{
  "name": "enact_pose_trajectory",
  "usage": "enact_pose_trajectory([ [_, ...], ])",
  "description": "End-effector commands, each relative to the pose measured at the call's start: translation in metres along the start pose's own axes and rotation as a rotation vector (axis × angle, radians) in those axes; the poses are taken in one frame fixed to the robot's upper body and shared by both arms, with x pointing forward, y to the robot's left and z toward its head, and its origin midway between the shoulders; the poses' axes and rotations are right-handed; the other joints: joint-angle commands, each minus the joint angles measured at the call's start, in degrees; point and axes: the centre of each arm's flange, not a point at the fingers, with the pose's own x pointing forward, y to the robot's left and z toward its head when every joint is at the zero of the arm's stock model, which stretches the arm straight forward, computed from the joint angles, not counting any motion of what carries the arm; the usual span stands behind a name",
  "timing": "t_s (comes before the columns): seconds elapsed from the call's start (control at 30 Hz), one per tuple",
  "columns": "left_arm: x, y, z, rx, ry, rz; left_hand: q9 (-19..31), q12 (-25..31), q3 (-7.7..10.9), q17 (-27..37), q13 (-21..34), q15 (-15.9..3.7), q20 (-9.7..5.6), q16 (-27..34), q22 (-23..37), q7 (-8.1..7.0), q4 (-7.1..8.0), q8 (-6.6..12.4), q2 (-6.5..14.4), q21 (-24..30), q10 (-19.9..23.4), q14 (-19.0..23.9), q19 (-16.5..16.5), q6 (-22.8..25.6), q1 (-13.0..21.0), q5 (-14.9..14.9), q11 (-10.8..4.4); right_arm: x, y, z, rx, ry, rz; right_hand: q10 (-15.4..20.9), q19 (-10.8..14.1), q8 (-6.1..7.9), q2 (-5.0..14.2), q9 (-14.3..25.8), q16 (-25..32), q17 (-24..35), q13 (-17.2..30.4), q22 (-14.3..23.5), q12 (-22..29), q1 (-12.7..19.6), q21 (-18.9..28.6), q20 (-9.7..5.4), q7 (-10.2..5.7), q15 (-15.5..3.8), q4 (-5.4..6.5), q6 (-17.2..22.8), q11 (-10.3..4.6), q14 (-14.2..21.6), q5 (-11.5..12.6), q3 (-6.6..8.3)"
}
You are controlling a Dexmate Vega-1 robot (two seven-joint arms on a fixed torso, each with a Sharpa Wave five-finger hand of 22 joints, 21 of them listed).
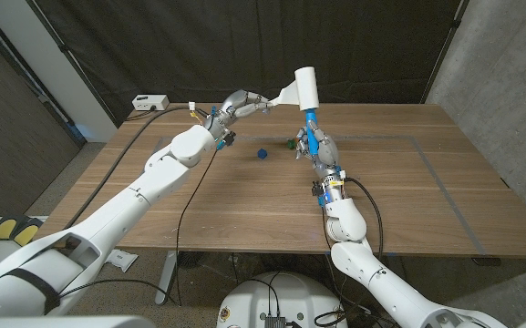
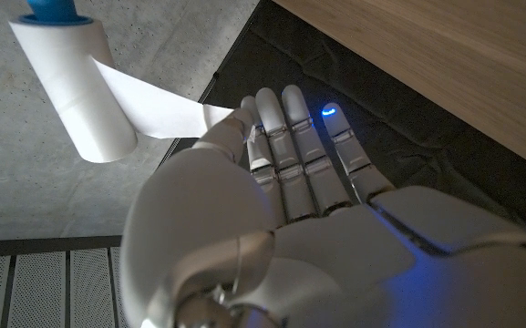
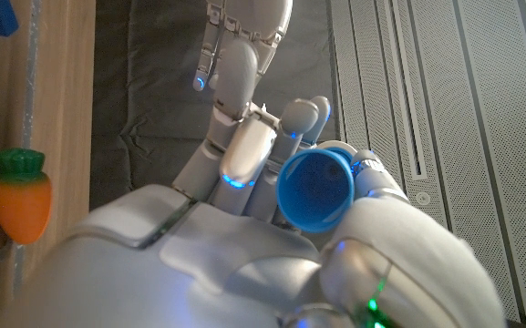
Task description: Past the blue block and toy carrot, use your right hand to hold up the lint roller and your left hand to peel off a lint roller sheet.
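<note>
The roller (image 1: 306, 89), a white paper cylinder on a blue plastic handle, stands upright above the wooden surface (image 1: 244, 200), its handle gripped in the glossy white right hand (image 1: 318, 148). A thin white sheet (image 1: 285, 96) stretches from its side to the left hand (image 1: 241, 103), which pinches the sheet's end between thumb and fingers (image 2: 285, 128). The small blue block (image 1: 262, 154) lies on the surface between the arms, and the orange, green-topped carrot (image 3: 21, 196) lies just beside the right hand.
</note>
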Motion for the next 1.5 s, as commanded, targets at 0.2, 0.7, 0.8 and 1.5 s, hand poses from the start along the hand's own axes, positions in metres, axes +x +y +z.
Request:
enact_pose_trajectory([
  [0.2,-0.008,0.004,-0.004,-0.022,-0.007,0.031,9.4,1.8,1.9,-0.4,4.2,-3.6,-0.09,-1.7,0.4,3.53,0.47,21.77,-1.4,2.3,0.5,1.5,-0.9,1.5,-1.1,6.2,-0.27,0.002,-0.009,0.005,-0.016,-0.026,-0.036,8.6,0.3,0.72,0.83,-0.5,0.3,0.1,0.7,0.1,0.7,-1.2,0.5,-0.35,0.73,-0.38,11.09,12.2,5.12,0.2,0.1,11.9],
  [0.7,-0.018,0.004,-0.004,-0.028,-0.006,0.05,13.3,3.2,3.87,0.1,8.6,-3.34,-0.24,-2.8,0.1,3.96,1.18,25.3,-1.9,4.3,0.3,2.1,-1.7,0.6,-2.9,12.1,-0.2,0.0,-0.019,0.016,-0.049,-0.07,-0.073,8.6,0.2,1.58,0.87,-0.7,0.3,0.1,0.5,0.1,0.7,-1.6,0.7,-0.35,0.59,-0.38,10.97,11.8,5.21,0.2,0.1,12.16],
  [0.8,-0.019,0.005,-0.004,-0.032,-0.01,0.054,14.0,3.5,4.23,0.2,9.4,-3.45,-0.19,-2.9,0.0,3.98,1.3,25.9,-2.1,4.6,0.4,2.1,-1.8,0.4,-3.3,13.1,-0.31,0.0,-0.021,0.018,-0.054,-0.075,-0.078,8.7,0.2,1.84,0.88,-0.8,0.3,0.1,0.1,0.1,0.6,-1.7,0.8,-0.37,0.69,-0.37,10.92,11.7,5.12,0.2,0.1,12.25],
  [1.5,-0.031,0.006,-0.006,-0.068,-0.039,0.092,16.0,5.3,8.26,1.6,14.5,-3.04,-0.09,-3.7,-1.4,5.01,1.14,29.34,-4.1,7.1,2.4,3.7,-2.4,0.8,-5.6,21.4,0.32,-0.001,-0.028,0.029,-0.087,-0.112,-0.104,8.7,0.0,2.67,0.88,-1.3,0.3,0.1,-0.1,0.1,0.6,-2.1,1.0,-0.36,0.66,-0.39,10.81,11.3,5.09,0.2,0.1,12.48],
])
